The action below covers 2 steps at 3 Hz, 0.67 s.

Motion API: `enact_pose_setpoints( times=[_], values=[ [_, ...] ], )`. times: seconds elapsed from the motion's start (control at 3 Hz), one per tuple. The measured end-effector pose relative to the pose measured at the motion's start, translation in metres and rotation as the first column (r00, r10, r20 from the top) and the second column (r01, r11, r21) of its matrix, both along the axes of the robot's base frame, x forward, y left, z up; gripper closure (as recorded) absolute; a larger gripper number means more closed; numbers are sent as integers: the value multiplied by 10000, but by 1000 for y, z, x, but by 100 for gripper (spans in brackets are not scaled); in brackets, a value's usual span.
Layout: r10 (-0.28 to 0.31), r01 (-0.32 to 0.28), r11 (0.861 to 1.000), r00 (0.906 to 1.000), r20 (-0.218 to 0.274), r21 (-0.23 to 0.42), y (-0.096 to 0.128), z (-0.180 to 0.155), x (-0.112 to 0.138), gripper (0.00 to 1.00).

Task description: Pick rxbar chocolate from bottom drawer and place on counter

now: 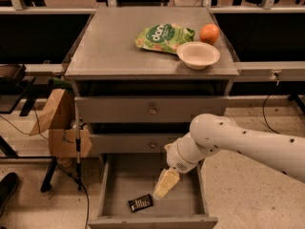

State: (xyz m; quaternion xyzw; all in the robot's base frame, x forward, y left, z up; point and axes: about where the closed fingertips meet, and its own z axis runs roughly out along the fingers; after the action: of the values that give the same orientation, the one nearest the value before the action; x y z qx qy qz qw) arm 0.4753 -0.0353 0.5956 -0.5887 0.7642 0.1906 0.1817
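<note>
The rxbar chocolate is a small dark wrapper with white lettering. It lies flat near the front left of the open bottom drawer. My gripper hangs inside the drawer, just right of and slightly behind the bar, apart from it. It hangs from the white arm that reaches in from the right. The counter is the grey top of the cabinet above.
On the counter lie a green snack bag, a white bowl and an orange. The two upper drawers are closed. A brown cardboard box and a stand sit left of the cabinet.
</note>
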Motion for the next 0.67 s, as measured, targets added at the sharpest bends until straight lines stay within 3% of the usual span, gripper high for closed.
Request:
enact_pose_setpoints(
  times=[0.33,0.67],
  values=[
    [87,-84,9992,9999,-67,384,9,-29,2,0],
    [114,-144,9896,9997,221,1433,22,-88,4,0]
  ],
)
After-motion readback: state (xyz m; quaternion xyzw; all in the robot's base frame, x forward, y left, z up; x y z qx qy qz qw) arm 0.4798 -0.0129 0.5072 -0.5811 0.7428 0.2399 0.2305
